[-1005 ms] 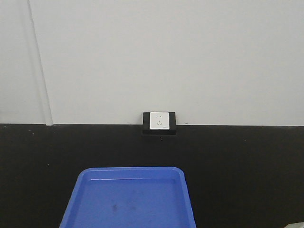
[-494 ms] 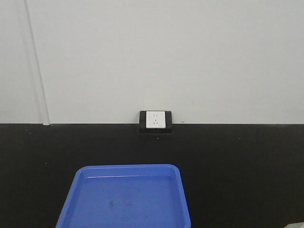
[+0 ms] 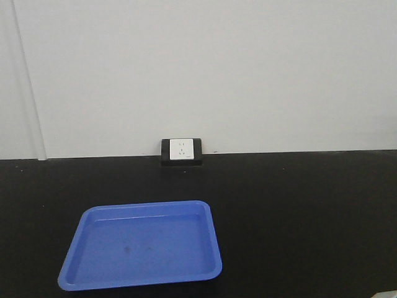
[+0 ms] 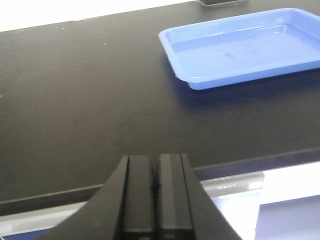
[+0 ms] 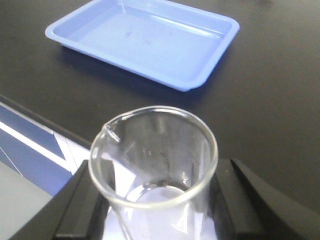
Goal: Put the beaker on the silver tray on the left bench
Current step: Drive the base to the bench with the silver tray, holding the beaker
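My right gripper [image 5: 155,200] is shut on the beaker [image 5: 150,150], a small clear glass cylinder with a pour lip, held upright off the front edge of the black bench [image 5: 280,100]. My left gripper [image 4: 155,172] is shut and empty, hovering over the front edge of the black countertop [image 4: 75,100]. The silver tray is out of view. Neither gripper shows in the front view, where the black countertop [image 3: 310,211] meets a white wall.
A blue plastic tray [image 3: 144,244] lies empty on the bench; it also shows in the left wrist view [image 4: 245,45] and the right wrist view [image 5: 145,40]. A white wall socket [image 3: 181,151] sits at the back of the bench. Blue cabinet fronts [image 5: 25,155] show below the bench edge.
The front view has shifted: the blue tray and the socket have moved left and up in the picture, and the whole tray now shows, with more bench in front of it.
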